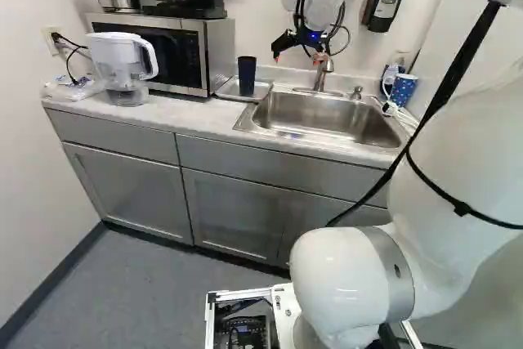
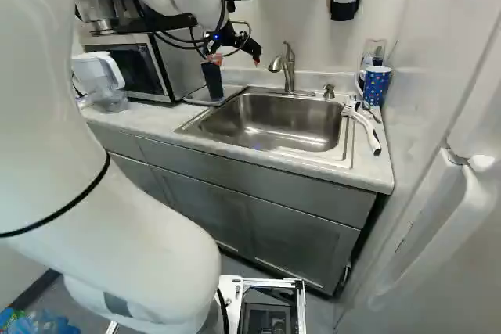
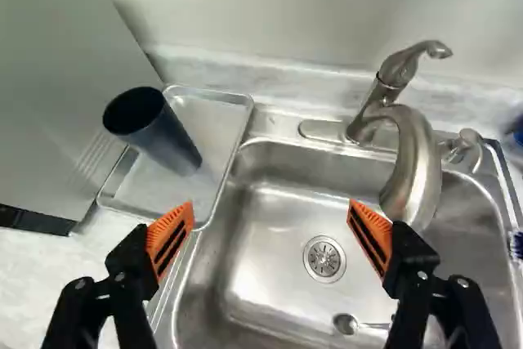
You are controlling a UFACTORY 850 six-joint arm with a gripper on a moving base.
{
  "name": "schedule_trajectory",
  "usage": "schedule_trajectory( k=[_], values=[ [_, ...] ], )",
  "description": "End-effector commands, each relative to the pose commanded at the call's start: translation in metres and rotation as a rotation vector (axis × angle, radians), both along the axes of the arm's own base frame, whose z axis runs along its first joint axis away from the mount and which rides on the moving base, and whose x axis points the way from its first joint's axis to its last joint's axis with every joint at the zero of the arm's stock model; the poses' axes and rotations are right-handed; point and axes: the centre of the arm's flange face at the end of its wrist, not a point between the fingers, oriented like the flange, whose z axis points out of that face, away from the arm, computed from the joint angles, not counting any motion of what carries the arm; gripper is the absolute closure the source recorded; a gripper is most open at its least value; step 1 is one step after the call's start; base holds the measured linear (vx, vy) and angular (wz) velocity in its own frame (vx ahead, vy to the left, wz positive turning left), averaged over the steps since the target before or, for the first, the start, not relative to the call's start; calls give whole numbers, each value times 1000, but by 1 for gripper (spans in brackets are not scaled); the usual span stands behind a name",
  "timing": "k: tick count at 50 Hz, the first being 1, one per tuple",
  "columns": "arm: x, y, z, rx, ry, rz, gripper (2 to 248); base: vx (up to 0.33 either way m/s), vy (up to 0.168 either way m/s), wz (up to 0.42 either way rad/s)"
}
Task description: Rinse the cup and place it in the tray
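The tool (image 3: 270, 212) is open and empty above the sink (image 3: 261, 284). The cup (image 3: 172, 140) stands upright in the tray (image 3: 214, 120), ahead of the tool, on the side away from the faucet (image 3: 417, 173). The flat base gives stable support; the raised rim should contain drips. Rinsing cannot be confirmed.

Dark cup (image 2: 212, 81) stood upright on metal tray (image 2: 232, 90), left of sink (image 2: 270, 119). Black gripper (image 2: 236, 62) hung higher, fingers spread. Faucet (image 2: 289, 70) rose at sink's far side. Right of sink: blue patterned cup (image 2: 376, 85) sat far, white-handled utensil (image 2: 366, 126) lay nearer.
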Motion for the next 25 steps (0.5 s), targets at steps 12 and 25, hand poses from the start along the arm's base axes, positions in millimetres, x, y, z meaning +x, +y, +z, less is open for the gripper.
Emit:
schedule_trajectory(
  k=[12,25],
  values=[
    [-17,-7,-6,2,81,-24,3,0,0,0],
    [-35,-22,-10,7,152,-66,3,0,0,0]
  ],
)
